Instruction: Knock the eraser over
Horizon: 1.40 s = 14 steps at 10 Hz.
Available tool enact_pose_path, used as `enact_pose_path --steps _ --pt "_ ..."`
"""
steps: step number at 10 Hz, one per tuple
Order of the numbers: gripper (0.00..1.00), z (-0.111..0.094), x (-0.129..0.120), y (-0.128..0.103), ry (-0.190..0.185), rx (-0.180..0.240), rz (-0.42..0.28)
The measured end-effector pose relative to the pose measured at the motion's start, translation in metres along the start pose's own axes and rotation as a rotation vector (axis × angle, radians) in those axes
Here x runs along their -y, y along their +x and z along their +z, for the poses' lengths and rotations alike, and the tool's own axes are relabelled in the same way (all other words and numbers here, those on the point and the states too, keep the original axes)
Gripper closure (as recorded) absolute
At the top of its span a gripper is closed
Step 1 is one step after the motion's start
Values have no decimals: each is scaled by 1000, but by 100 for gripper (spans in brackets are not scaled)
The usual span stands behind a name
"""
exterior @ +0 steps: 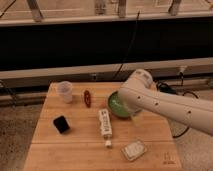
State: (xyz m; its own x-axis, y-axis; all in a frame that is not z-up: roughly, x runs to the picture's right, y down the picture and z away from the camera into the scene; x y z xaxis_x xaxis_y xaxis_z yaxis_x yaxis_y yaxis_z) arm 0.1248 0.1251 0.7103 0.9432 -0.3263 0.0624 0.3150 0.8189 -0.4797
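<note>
One small matte black rectangular eraser (61, 124) with rounded corners sits on the left part of the pale wooden slatted table (75, 156), in front of the translucent plastic cup (65, 91) and clear of everything else. I judge it light and stiff, a solid rubbery block, not fragile. A sideways push high on a broad face should tip it (a low push would more likely skid it along the wood). No grasp seems needed, and the top edge is the place to aim for. Whether it stands fully upright or leans a little is hard to tell.

The white robot arm (160, 102) reaches in from the right, with its rounded joint above the round green bowl (115, 102). The gripper (135, 116) seems to be the small pale piece showing under the arm, just beside the bowl's right rim and well apart from the eraser. I cannot tell whether it is spread or pressed together, as the arm covers most of it. The arm also hides the bowl's right side, and its far end is cut off at the right edge.

Between cup and bowl lies a small reddish-brown oblong object (87, 98) that I cannot identify. The long white strip-shaped bar (105, 127) and the flat pale grey rectangular packet (134, 150) lie nearer the front, and their markings are unreadable.
</note>
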Motion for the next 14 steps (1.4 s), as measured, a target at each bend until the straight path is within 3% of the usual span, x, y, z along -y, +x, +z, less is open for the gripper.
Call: enact_pose_path --steps 2,5,9,12,14 --pt "20 3 4 -23 5 6 -36" --pt "20 6 3 -33 10 5 -66" --pt "20 7 10 -79 24 21 -125" --pt "20 11 8 -87 25 33 -154" --pt "20 11 13 -111 30 50 -190"
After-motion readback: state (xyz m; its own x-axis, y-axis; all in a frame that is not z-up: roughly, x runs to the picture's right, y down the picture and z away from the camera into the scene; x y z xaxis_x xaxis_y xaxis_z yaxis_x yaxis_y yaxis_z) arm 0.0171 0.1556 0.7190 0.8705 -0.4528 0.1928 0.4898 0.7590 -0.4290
